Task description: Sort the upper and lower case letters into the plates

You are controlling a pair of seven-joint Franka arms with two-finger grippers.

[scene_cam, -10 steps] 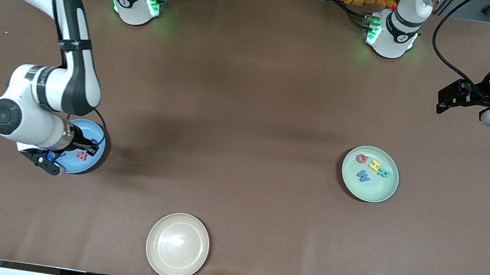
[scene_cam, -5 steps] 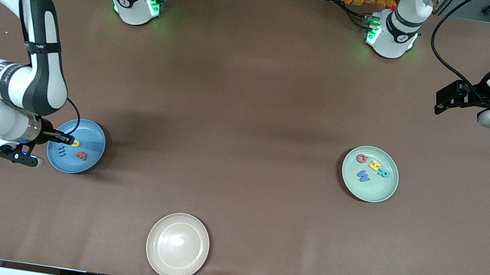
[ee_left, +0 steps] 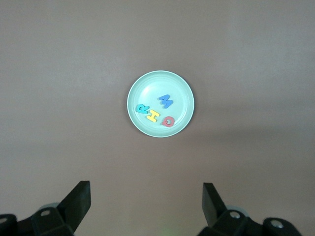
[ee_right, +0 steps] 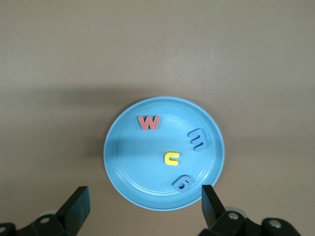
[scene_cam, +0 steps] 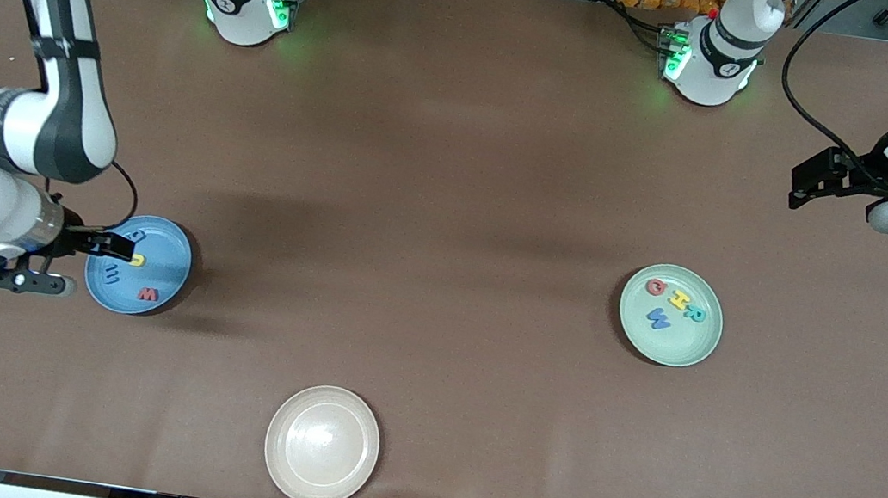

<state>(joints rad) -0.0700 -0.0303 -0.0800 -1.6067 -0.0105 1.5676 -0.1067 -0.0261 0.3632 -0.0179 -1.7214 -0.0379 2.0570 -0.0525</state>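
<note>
The light blue plate lies toward the right arm's end of the table. It holds a red w, a yellow letter and two blue letters. My right gripper hangs open and empty over this plate's rim. The mint green plate holds a red letter, a yellow H, a teal R and a blue W. My left gripper waits open, high over the table's left-arm end.
A cream-beige plate with nothing in it lies close to the table's front edge, nearer to the front camera than both other plates. Both arm bases stand along the table's back edge.
My right gripper has opened and drawn back from over the blue plate toward the right arm's end of the table, uncovering the letters in it. The left arm has barely moved.
</note>
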